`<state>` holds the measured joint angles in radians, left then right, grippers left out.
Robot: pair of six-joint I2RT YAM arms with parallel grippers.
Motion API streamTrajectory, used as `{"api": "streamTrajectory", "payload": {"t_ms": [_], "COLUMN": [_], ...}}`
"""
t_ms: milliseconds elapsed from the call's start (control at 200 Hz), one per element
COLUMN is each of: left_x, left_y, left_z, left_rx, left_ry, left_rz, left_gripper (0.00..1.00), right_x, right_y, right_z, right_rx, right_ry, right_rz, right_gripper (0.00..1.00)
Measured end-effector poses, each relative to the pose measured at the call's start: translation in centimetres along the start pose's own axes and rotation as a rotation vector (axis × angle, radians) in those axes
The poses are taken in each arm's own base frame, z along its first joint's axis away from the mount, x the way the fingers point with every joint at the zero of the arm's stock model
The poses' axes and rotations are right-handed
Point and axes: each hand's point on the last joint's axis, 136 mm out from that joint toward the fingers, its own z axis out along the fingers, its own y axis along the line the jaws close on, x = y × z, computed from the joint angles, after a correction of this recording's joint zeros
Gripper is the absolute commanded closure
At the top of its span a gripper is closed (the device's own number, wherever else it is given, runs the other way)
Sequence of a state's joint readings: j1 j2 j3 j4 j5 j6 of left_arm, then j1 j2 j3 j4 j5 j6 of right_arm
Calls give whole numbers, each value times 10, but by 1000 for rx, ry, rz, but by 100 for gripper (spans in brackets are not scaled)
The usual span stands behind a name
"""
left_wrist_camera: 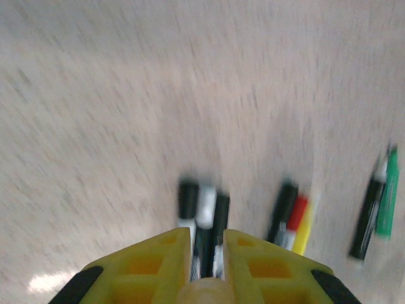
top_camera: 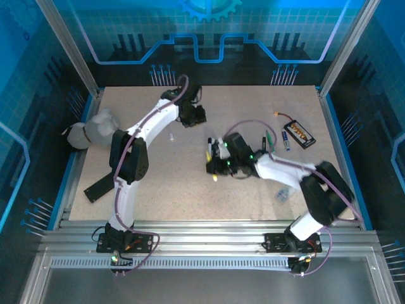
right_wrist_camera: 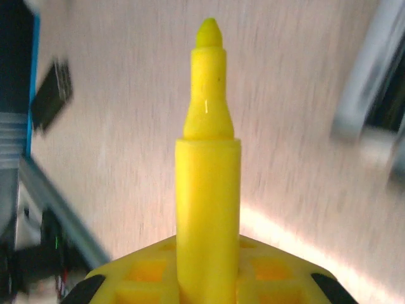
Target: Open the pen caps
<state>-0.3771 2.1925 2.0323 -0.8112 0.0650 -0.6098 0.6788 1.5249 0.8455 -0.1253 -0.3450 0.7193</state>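
The uncapped pen (right_wrist_camera: 207, 126) grasped by the right end effector (right_wrist_camera: 207, 246) may smear the counter (right_wrist_camera: 120, 139) if lowered; the left end effector's (left_wrist_camera: 207, 239) state I cannot tell.

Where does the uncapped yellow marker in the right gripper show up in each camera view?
Top external: the yellow marker pokes from the right gripper, mid-table.
Right wrist: centre of picture, upright, tip bare.
Left wrist: a yellow pen lies on the table lower right, likely another one.
Shared landmark: the speckled beige tabletop.
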Motion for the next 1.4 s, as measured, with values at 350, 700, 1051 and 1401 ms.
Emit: {"api": "streamTrajectory", "payload": {"t_ms": [350,700,1051,1401], "left_x": [-35,8,24,33], "left_y": [28,80,111,125], "left_z": [-2,28,55,66], "left_rx": [-78,-266,-373,-418], "left_ry": [-67,43,97,130], "left_rz": [-12,38,63,67], "left_gripper": [100,100,94,79], "right_x": [-13,-102,-110,-100], "right_y": [-21,-147,-209,-232], "right_z": [-44,-72,-70,-65], "right_rx": [98,516,722,797], "right_ry": [-79,-158,-59,30], "right_rz": [43,142,165,172], "right_gripper": [100,100,100,78]}}
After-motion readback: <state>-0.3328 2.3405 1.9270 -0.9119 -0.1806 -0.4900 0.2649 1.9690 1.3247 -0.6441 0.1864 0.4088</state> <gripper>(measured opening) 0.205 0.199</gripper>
